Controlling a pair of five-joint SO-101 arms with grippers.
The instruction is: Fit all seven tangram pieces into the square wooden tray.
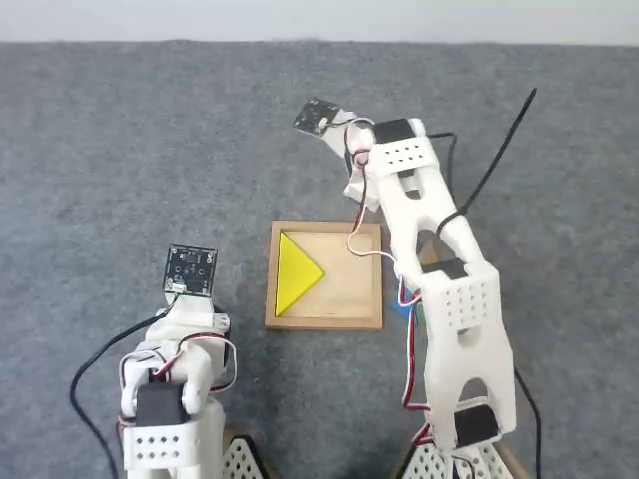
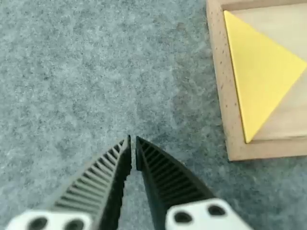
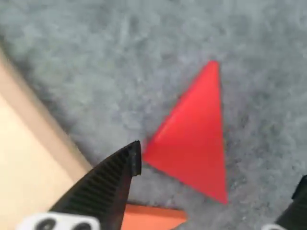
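Right tool (image 3: 218, 175) open over red triangle (image 3: 194, 139) (orange piece (image 3: 153, 218) cut off); left tool (image 2: 133, 143) closed, empty.

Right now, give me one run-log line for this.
tray: yellow triangle in | left gripper: shut, beside tray | right gripper: open above red triangle | orange piece: outside tray

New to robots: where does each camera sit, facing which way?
High view: fixed above the table, looking down on left arm, right arm, tray.
Left wrist view: on the left arm, looking past its shut left gripper at the table.
Right wrist view: on the right arm, past its open right gripper at a red triangle.
High and left wrist views share the yellow triangle.
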